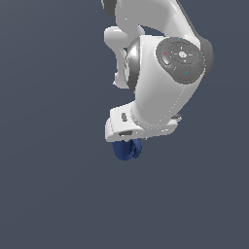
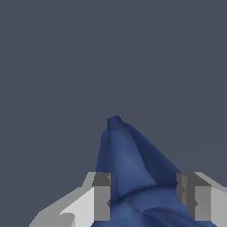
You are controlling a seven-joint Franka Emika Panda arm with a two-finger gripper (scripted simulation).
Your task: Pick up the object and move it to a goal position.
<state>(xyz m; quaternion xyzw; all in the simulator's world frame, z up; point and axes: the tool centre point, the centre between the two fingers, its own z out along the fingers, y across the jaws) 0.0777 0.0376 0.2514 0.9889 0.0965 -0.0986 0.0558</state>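
Observation:
The object, a dark blue tapered thing (image 2: 128,155), lies between my gripper (image 2: 147,197) in the wrist view. Its body fills the gap and the gripper is open around it, not yet gripping it. The object's narrow end points away from the camera over the grey floor. In the exterior view only a small part of the object (image 1: 125,151) shows, poking out below the white hand (image 1: 141,124). The hand hides the fingers and the rest of the object there. I cannot make out a handle.
A plain dark grey surface (image 1: 48,194) fills both views. The white arm (image 1: 165,53) rises toward the top of the exterior view. No other objects or goal marker are in sight.

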